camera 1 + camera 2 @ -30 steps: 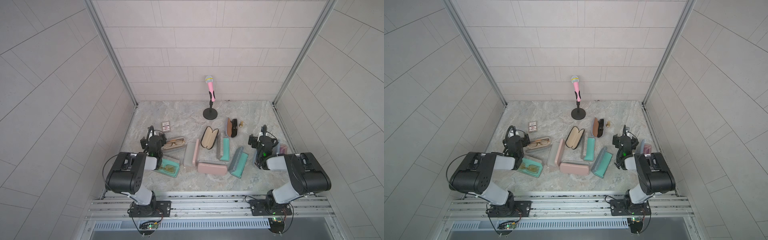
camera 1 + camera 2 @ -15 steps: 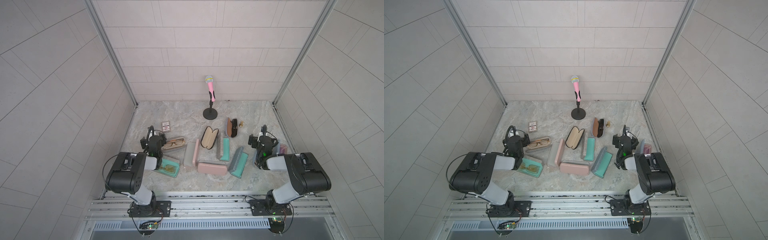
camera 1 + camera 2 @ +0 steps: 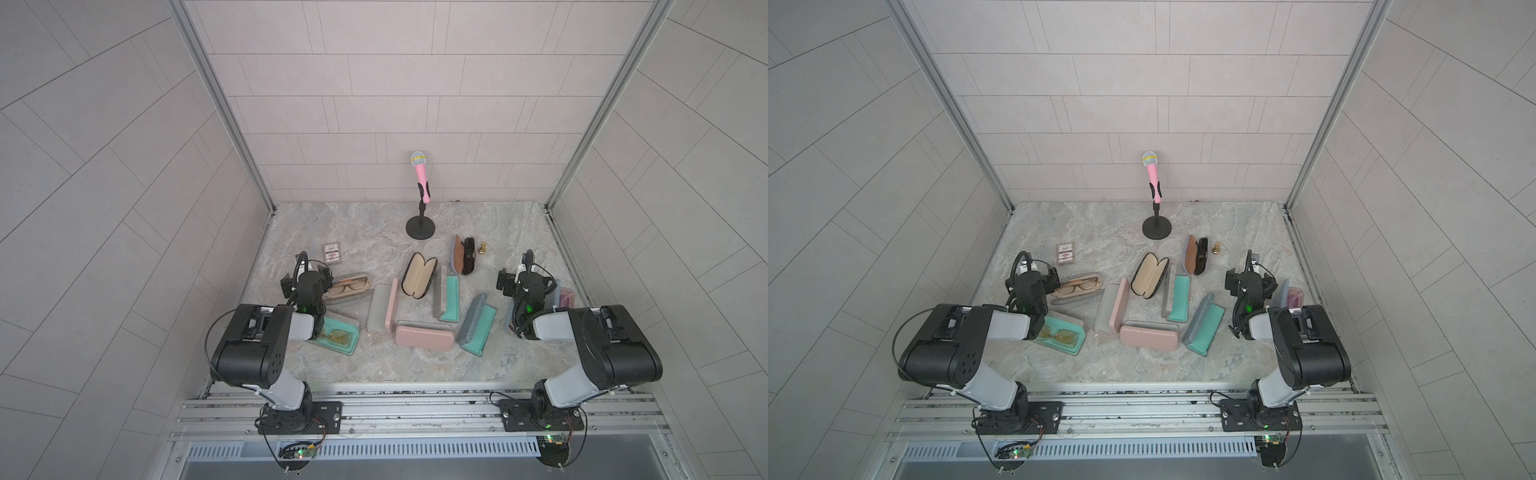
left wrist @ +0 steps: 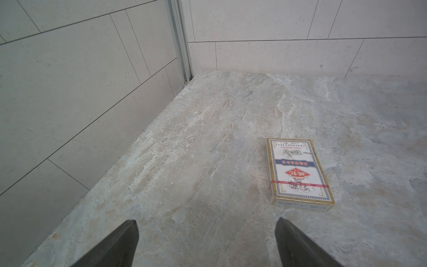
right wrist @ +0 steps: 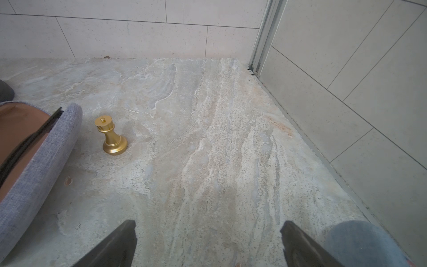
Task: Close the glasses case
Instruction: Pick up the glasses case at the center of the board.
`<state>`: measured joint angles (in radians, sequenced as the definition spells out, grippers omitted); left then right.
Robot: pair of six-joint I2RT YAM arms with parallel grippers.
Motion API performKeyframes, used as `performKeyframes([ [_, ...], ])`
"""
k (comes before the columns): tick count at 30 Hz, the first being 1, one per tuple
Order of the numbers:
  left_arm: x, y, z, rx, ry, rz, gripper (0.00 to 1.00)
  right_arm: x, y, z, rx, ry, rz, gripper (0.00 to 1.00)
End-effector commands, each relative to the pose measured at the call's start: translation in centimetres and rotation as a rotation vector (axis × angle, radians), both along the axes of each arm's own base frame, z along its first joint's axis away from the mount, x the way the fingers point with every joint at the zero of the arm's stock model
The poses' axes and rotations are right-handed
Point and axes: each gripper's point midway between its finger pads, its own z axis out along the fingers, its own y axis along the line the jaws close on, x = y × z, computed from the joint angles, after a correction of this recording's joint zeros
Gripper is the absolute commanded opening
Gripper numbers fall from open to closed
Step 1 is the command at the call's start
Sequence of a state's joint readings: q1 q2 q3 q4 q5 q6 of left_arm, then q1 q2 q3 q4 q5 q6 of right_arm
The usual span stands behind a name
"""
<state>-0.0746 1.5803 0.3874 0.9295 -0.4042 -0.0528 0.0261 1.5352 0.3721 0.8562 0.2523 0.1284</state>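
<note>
Grey marble desk, nothing begun, I judge: my left end effector and right end effector gape empty; black cream-lined glasses case lies open.

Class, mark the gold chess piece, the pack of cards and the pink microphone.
gold chess piece point(image 5: 111, 136): right wrist view, on its stem.
pack of cards point(image 4: 298, 171): left wrist view, on its printed face.
pink microphone point(image 3: 421, 176): in a top view, on its handle.
</note>
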Motion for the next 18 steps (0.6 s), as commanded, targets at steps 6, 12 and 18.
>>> performKeyframes([
  [6,0.0,-0.1,0.2,0.002,-0.010,-0.001,1.00,0.3,-0.2,0.6,-0.015,-0.014,-0.008,1.00],
  [12,-0.1,-0.1,0.9,0.004,-0.016,-0.003,1.00,0.3,-0.3,1.5,-0.019,-0.048,-0.018,1.00],
  [18,-0.7,1.8,5.9,-0.012,0.025,0.141,1.00,0.4,-2.7,6.3,-0.003,0.188,-0.186,1.00],
])
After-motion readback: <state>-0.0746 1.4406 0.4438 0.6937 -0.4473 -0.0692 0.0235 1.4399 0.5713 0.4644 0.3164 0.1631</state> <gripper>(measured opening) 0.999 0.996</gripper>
